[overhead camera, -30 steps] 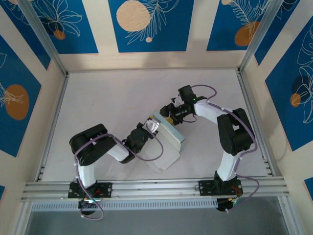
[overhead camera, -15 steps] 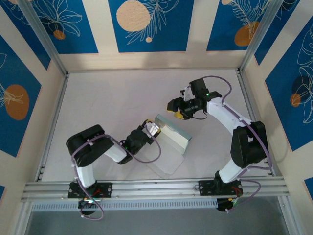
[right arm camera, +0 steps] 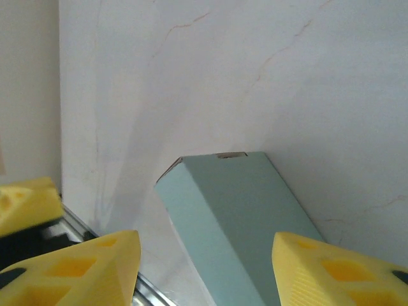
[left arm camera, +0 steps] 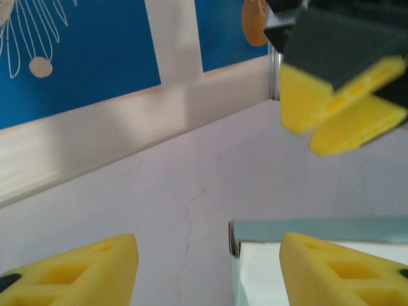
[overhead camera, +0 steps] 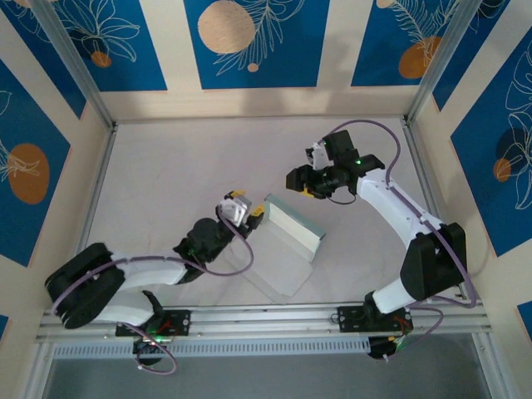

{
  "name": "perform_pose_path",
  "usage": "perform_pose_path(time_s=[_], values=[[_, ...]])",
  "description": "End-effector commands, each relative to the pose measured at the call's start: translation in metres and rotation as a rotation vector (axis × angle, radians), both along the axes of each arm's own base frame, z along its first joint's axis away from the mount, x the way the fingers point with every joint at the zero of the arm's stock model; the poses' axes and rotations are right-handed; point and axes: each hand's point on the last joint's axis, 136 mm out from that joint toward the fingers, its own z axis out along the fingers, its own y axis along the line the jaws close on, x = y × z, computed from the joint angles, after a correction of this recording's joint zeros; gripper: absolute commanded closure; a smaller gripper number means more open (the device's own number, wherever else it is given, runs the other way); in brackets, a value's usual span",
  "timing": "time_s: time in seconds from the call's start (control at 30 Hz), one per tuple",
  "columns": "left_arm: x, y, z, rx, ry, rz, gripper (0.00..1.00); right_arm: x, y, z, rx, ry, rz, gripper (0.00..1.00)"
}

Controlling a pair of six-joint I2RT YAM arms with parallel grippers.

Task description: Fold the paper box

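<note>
Paper box (overhead camera: pixel 287 245) lies near-centre on the surface (overhead camera: pixel 183 166), white panel nearest, mint part behind. Left end effector (overhead camera: pixel 248 204) sits just beside its far left corner, spread apart, gripping nothing. Farther off, right end effector (overhead camera: pixel 297 183) hangs spread and empty.

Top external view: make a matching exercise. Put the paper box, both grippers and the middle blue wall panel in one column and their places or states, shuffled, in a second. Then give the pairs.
Column one
1. pale mint-green card paper box
2. yellow-fingered left gripper
3. yellow-fingered right gripper
4. blue wall panel with a peach circle

Column two
A. jaws open, at the box's left corner
B. on the back wall, behind the pale table
C. lying on the table between the two grippers
D. jaws open, off the box's far right side, clear of it

Pairs: 1-C, 2-A, 3-D, 4-B
</note>
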Motion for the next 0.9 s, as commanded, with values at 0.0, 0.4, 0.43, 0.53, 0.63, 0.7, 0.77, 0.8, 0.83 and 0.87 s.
perform_pose_path(time_s=[0.0, 0.4, 0.43, 0.53, 0.63, 0.7, 0.77, 0.8, 0.83, 0.87], values=[[0.009, -0.001, -0.006, -0.015, 0.14, 0.003, 0.4, -0.014, 0.006, -0.005, -0.09, -0.037, 0.076, 0.42], [0.051, 0.004, -0.015, -0.077, 0.312, 0.106, 0.43, -0.023, 0.021, -0.039, -0.382, -0.099, 0.206, 0.47], [0.051, 0.003, -0.02, -0.077, 0.326, 0.104, 0.43, -0.024, 0.023, -0.041, -0.405, -0.104, 0.218, 0.47], [0.052, 0.0, -0.034, -0.084, 0.367, 0.093, 0.43, -0.027, 0.027, -0.049, -0.479, -0.116, 0.258, 0.48], [0.051, 0.0, -0.046, -0.098, 0.401, 0.092, 0.44, -0.031, 0.033, -0.057, -0.52, -0.118, 0.295, 0.5], [0.05, 0.001, -0.051, -0.118, 0.416, 0.088, 0.44, -0.034, 0.035, -0.063, -0.531, -0.105, 0.307, 0.5], [0.048, 0.003, -0.055, -0.132, 0.425, 0.085, 0.44, -0.037, 0.036, -0.066, -0.529, -0.094, 0.31, 0.51], [0.048, 0.004, -0.056, -0.135, 0.426, 0.085, 0.44, -0.038, 0.036, -0.068, -0.524, -0.091, 0.312, 0.51], [0.047, 0.006, -0.055, -0.143, 0.423, 0.086, 0.44, -0.038, 0.037, -0.068, -0.519, -0.088, 0.314, 0.51], [0.047, 0.009, -0.052, -0.156, 0.415, 0.09, 0.44, -0.039, 0.037, -0.069, -0.514, -0.086, 0.315, 0.51]])
